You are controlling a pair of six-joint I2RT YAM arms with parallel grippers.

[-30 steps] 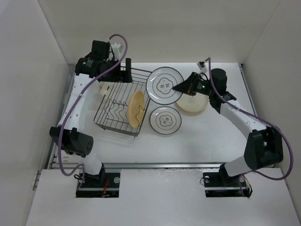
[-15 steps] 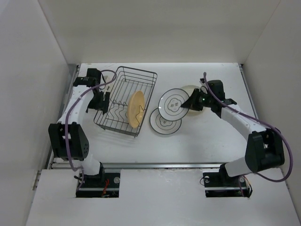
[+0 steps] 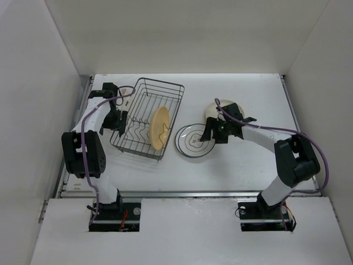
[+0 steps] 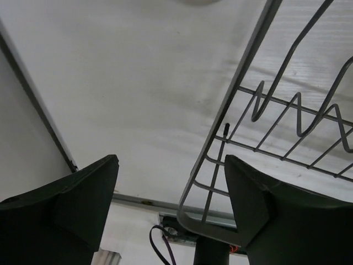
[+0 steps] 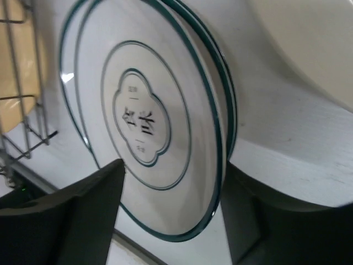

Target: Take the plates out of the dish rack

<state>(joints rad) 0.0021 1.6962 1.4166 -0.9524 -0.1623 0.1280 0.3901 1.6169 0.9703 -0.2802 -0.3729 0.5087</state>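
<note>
Two white plates (image 3: 194,141) with dark rim rings lie stacked flat on the tabletop (image 3: 248,88), just right of the dish rack (image 3: 146,110). Right wrist view: both rims show, the upper plate sitting slightly off-centre on the lower, with its centre motif plain.

Right gripper (image 5: 172,164): low over the stack's right side, jaws spread wide. The upper plate's face fills the gap between the two fingers and nothing is pinched. Whether either finger touches the rim cannot be told.

One cream plate (image 5: 309,49) lies flat on the tabletop just behind the stack. In the top view the right arm covers part of it.

One tan plate (image 3: 160,128) stands on edge in the rack's right end, leaning among the divider prongs. No other plate is in the rack.

Left gripper (image 4: 171,159): at the rack's left side, jaws wide apart. The left wrist view shows a rounded corner of the rack's wire frame running up between the fingers. The right finger sits close against the wires and the left one is well clear over bare tabletop. It has hold of nothing.
</note>
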